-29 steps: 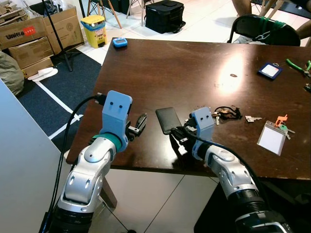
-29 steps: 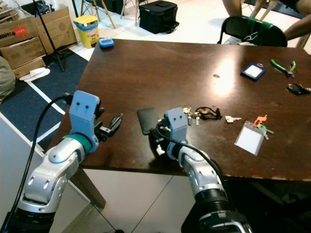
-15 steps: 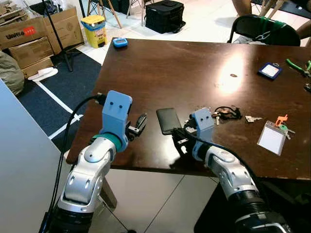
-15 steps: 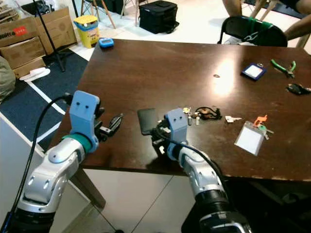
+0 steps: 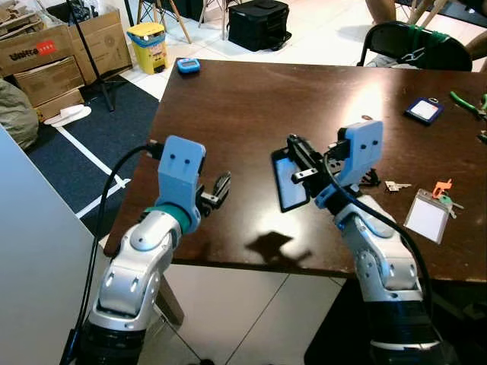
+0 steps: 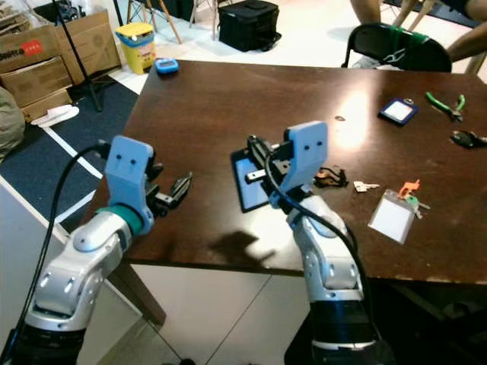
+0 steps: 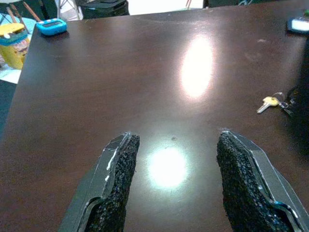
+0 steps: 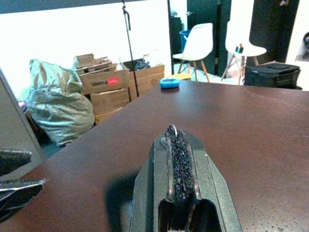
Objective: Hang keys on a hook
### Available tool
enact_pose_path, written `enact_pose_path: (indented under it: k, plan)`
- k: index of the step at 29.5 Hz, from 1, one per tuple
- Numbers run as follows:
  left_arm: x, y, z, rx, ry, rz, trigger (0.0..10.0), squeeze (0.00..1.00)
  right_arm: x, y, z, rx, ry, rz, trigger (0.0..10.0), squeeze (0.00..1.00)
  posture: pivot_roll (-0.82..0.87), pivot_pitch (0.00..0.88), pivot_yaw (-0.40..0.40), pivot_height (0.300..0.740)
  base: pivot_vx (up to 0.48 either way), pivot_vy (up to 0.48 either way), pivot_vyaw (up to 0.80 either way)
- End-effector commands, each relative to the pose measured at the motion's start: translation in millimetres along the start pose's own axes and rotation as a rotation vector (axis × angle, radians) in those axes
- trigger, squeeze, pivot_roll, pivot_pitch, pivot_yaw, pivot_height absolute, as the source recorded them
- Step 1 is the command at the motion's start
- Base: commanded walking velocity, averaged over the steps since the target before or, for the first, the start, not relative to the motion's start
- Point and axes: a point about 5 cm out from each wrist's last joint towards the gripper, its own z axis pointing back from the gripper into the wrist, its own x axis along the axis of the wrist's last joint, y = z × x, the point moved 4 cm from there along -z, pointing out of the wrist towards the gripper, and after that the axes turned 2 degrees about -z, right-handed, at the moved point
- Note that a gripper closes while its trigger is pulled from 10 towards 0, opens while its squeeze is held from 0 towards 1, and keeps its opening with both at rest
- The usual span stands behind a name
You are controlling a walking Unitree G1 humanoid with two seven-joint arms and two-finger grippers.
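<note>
My right gripper (image 5: pixel 295 160) is raised above the table's front middle and is shut on a black phone (image 5: pixel 288 182), which hangs tilted in the air over its shadow. In the right wrist view the two fingers (image 8: pixel 177 159) are pressed together. A bunch of keys (image 6: pixel 329 176) lies on the dark table (image 5: pixel 251 114) just behind that gripper, with a single loose key (image 5: pixel 396 185) to its right. My left gripper (image 5: pixel 221 188) hovers open over the front left of the table with nothing between its fingers (image 7: pixel 118 169). A key (image 7: pixel 268 101) lies further along the table.
A white badge holder (image 5: pixel 426 217), an orange tag (image 5: pixel 441 188), a blue card holder (image 5: pixel 423 111) and green pliers (image 5: pixel 464 103) lie on the right. A blue gadget (image 5: pixel 188 66) sits at the far left corner. A black chair (image 5: pixel 415 47), cardboard boxes (image 5: pixel 46 61) and a yellow bin (image 5: pixel 148 46) stand around.
My right gripper has risen from the table's front edge and carried the phone up with it, so the phone now hangs tilted. The left arm has barely moved.
</note>
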Motion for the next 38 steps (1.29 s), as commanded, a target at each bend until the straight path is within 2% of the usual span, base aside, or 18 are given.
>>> enact_pose_path:
  k: [1, 5, 10, 14, 24, 38]
  plan:
    - [4.7, 3.7, 3.2, 0.024, -0.014, 0.011, 10.0, 0.0, 3.6, 2.9, 1.5, -0.009, -0.02, -0.015, 10.0, 0.0, -0.08, 0.109, 0.111, 0.74, 0.0, 0.0, 0.0]
    - [7.7, 8.1, 5.2, 0.053, -0.033, 0.004, 10.0, 0.0, 4.2, 3.8, 1.2, -0.018, -0.027, -0.017, 10.0, 0.0, -0.08, 0.108, 0.109, 0.74, 0.0, 0.0, 0.0]
    - [7.6, 18.8, 12.7, 0.132, -0.067, -0.085, 10.0, 0.0, 2.2, 6.6, 2.0, -0.049, -0.032, -0.011, 10.0, 0.0, -0.08, 0.105, 0.096, 0.74, -0.058, 0.0, 0.0]
    - [5.1, 21.4, 15.1, 0.157, -0.065, -0.111, 10.0, 0.0, -0.8, 10.7, 2.9, -0.052, -0.024, -0.012, 10.0, 0.0, -0.07, 0.1, 0.087, 0.74, -0.37, 0.0, 0.0]
    - [3.2, 26.2, 21.1, 0.194, -0.059, -0.127, 10.0, 0.0, -5.1, 18.8, -4.2, -0.062, -0.008, -0.01, 10.0, 0.0, -0.05, 0.093, 0.062, 0.74, -0.466, 0.0, 0.0]
    - [0.6, 23.2, 20.1, 0.199, -0.064, -0.123, 10.0, 0.0, -6.4, 18.3, -5.3, -0.067, 0.005, 0.0, 10.0, 0.0, -0.06, 0.086, 0.063, 0.74, -0.48, 0.0, 0.0]
